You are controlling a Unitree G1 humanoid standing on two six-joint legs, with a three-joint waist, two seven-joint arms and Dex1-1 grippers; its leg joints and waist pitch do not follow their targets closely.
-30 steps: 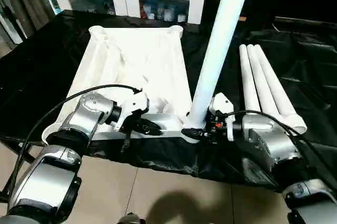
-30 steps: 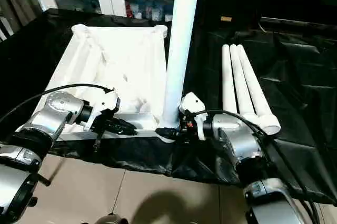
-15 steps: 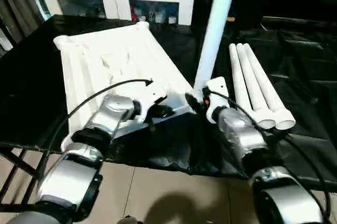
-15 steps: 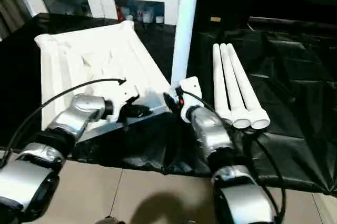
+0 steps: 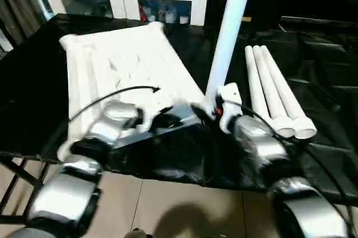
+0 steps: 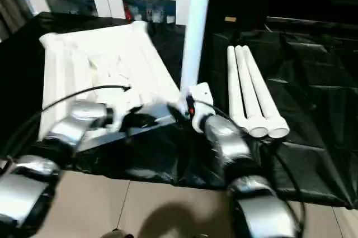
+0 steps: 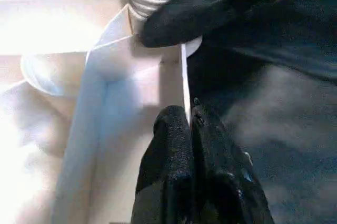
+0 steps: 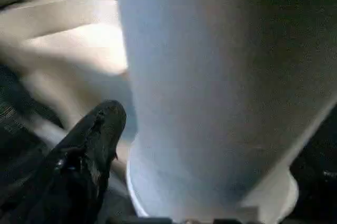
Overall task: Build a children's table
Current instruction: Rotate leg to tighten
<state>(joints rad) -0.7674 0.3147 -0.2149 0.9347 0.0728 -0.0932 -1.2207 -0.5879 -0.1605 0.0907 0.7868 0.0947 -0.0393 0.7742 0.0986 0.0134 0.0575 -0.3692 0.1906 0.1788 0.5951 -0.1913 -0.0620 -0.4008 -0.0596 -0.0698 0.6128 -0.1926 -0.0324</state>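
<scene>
Plastic all through, the small white children's table top [image 5: 120, 65] lies upside down on the large black-sheeted work table [image 5: 313, 76], ribbed underside up, its near edge at the bench's front. One long white tubular leg [image 5: 229, 31] stands upright in the near corner socket, and three more white tubular legs [image 5: 274, 93] lie side by side on the sheet, well apart from the top on my right.

My left gripper [image 7: 190, 124] is pinched narrow on the thin side wall of the top, just beside the corner socket; the wall edge runs straight into the closed fingertips. My right gripper [image 5: 208, 110] sits at the base of the upright leg. In the right wrist view one black finger [image 8: 92, 145] stands beside the leg's flared foot, but I cannot tell whether my jaws are clamping the tube or standing loose around it.

I judge the whole piece to be light and stiff, hollow moulded plastic that slides easily on the glossy sheet. The thin wall gives a secure pinch but would flex if I pull hard. The leg is smooth, round and long, so it will tip or twist if held only low down; the ridged end near the socket looks the best place to grip for turning it home.
</scene>
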